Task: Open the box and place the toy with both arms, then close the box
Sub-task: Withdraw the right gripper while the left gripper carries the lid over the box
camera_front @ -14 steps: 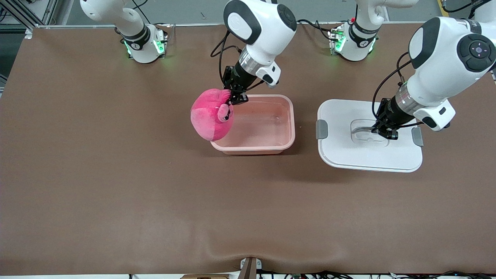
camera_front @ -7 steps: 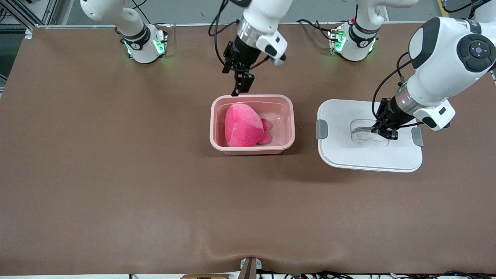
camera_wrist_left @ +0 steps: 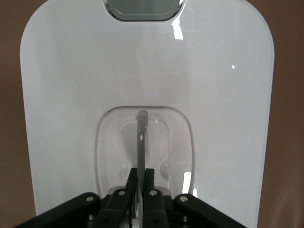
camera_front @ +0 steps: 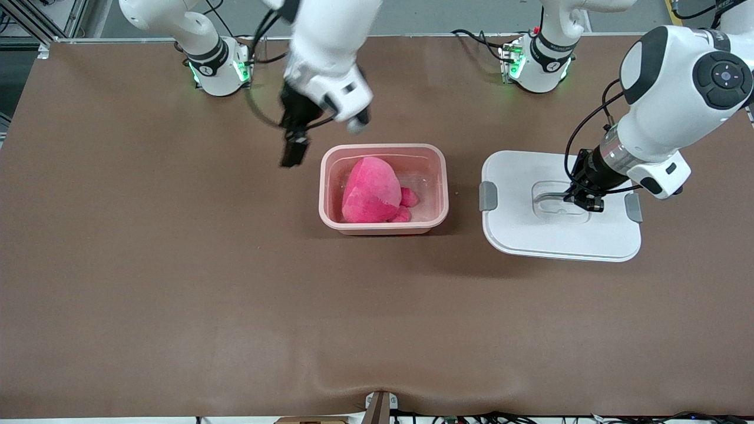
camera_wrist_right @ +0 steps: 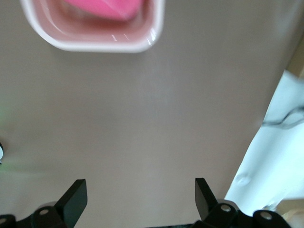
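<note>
Now the toy [camera_front: 372, 192] lies in the box [camera_front: 325, 176] at table centre. Right gripper [camera_front: 293, 154], spread wide, hangs beside it. Left gripper [camera_front: 583, 200] pinches the lid [camera_front: 530, 235] handle [camera_wrist_left: 141, 142]; lift level, align clips before lowering.

Hot-pink toy [camera_front: 371, 191] in translucent pale-pink box [camera_front: 439, 203]; white lid [camera_front: 530, 235] bears grey clips [camera_front: 487, 196]; brown surface [camera_front: 177, 265]; white arms carry black end effectors.

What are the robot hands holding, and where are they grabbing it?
The left hand pinches the white lid by its centre handle. The right hand is open over the table, holding nothing.
</note>
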Controlling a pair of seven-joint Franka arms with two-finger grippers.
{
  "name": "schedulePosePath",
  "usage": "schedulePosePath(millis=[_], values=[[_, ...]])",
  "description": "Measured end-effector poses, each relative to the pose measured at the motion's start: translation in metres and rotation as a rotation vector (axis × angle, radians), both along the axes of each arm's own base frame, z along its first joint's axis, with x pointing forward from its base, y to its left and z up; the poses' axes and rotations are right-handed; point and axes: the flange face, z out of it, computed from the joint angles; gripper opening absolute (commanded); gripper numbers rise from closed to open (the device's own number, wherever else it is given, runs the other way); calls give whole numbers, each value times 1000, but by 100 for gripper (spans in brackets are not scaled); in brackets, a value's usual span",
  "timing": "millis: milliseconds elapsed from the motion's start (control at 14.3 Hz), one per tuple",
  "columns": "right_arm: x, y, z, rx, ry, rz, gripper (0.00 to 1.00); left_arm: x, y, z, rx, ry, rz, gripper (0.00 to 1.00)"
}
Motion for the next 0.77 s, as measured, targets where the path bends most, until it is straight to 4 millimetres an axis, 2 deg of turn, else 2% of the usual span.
schedulePosePath(millis=[140, 349, 628, 767], values=[[41, -64, 2, 12, 3, -116, 100, -1, -6, 0, -2, 1, -8, 0], [76, -139, -3, 67, 46, -247, 100, -8, -30, -2, -7, 7, -9, 0], [95, -209, -10, 93, 84, -366, 100, -16, -65, -6, -9, 19, 13, 0], [96, -262, -8, 134, 109, -452, 100, -18, -83, -7, -13, 23, 28, 0]])
